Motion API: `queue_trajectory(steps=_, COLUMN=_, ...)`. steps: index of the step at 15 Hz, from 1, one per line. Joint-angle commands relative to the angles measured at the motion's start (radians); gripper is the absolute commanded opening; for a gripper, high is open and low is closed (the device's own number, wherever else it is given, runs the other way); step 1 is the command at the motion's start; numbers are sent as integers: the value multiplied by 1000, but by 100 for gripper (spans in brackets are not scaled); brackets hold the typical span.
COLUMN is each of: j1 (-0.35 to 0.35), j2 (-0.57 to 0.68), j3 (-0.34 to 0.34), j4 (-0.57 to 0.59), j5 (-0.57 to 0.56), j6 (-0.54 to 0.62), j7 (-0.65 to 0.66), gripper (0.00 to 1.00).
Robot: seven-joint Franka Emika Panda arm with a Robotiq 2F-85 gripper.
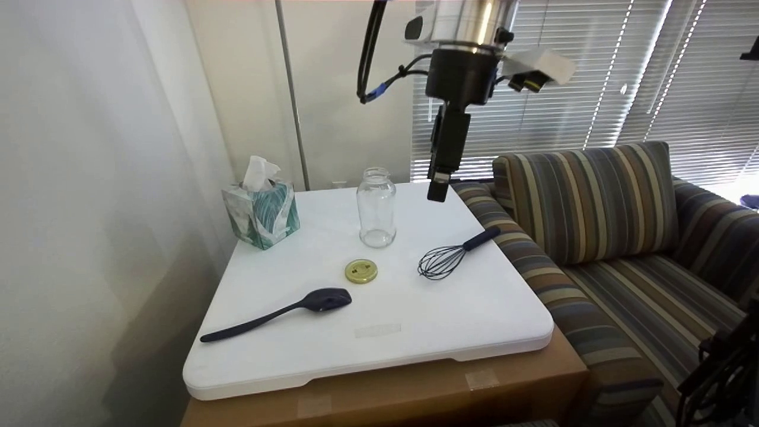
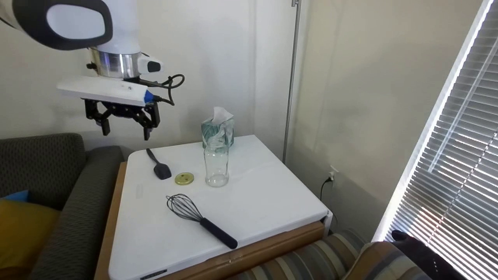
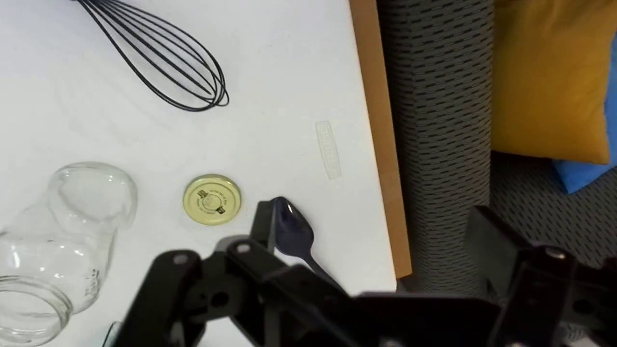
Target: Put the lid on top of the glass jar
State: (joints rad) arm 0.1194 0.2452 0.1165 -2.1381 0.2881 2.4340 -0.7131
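The lid point(image 1: 361, 271) is a flat round gold disc lying on the white table. It also shows in an exterior view point(image 2: 184, 178) and in the wrist view point(image 3: 212, 199). The glass jar point(image 1: 376, 207) stands upright near the lid, with its mouth open and nothing on it. It shows in an exterior view point(image 2: 216, 165) and, partly cut off, at the left of the wrist view point(image 3: 91, 193). My gripper point(image 2: 126, 133) is open and empty, high above the table. Its fingers stand wide apart in the wrist view point(image 3: 372, 224). In an exterior view the gripper point(image 1: 439, 191) is seen edge-on.
A dark spoon point(image 1: 323, 300) and a black whisk point(image 1: 442, 261) lie on either side of the lid. A teal tissue box point(image 1: 264, 213) stands behind, beside the jar. The white table point(image 1: 450, 320) sits on a cardboard box. A striped armchair point(image 1: 581, 207) and a grey sofa point(image 2: 89, 186) border the table.
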Motion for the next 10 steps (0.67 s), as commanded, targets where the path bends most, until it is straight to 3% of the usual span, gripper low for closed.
queue_trajectory(steps=1, j1=-37, j2=23, j3=38, j4=19, j5=-7, j6=0, j7=-8, gripper=100)
queue_trajectory(steps=5, j1=-34, j2=67, j3=44, j4=40, j5=-51, j6=67, j7=-20, gripper=100)
queue_trajectory(steps=10, j1=-13, j2=213, j3=37, j4=172, j5=-257, j6=84, j7=0, gripper=100)
